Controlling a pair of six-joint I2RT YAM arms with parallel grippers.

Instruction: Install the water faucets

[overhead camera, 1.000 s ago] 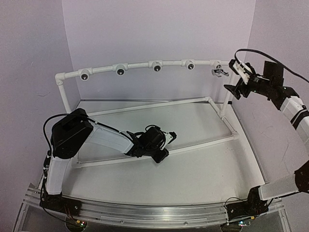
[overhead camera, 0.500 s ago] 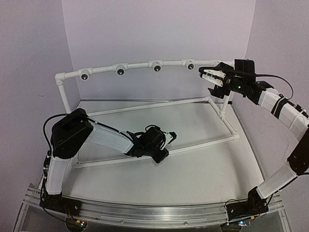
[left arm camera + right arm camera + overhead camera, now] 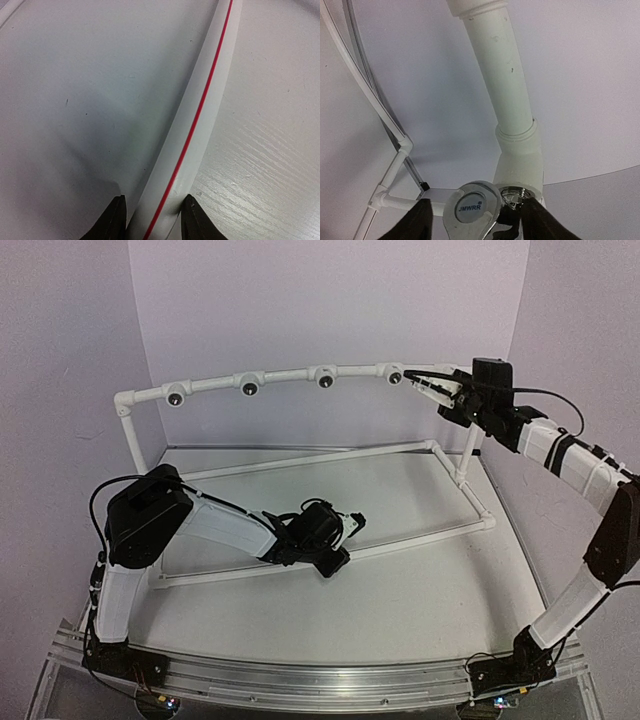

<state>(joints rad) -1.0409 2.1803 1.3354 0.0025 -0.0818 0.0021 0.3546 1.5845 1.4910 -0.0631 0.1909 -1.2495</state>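
Whereas the right arm [image 3: 560, 455] stood off a second ago, it now reaches the right end of the white pipe frame [image 3: 320, 375]. The left gripper [image 3: 152, 205] stays clenched on the red-striped pipe [image 3: 200, 115]. Only the wrist view shows the right gripper [image 3: 476, 210] straddling the shiny round-capped faucet [image 3: 470, 206] at the end fitting [image 3: 520, 155]; grasped or not, I cannot tell.

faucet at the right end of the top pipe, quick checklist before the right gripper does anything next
1. faucet lined up between the fingers of the right gripper: ok
2. right gripper closed on the faucet: not ok, a gap shows beside it
3. faucet seated in the end fitting: cannot tell how deep
4. left gripper clamping the red-striped pipe: ok
5. other four fittings filled: not ok, holes open
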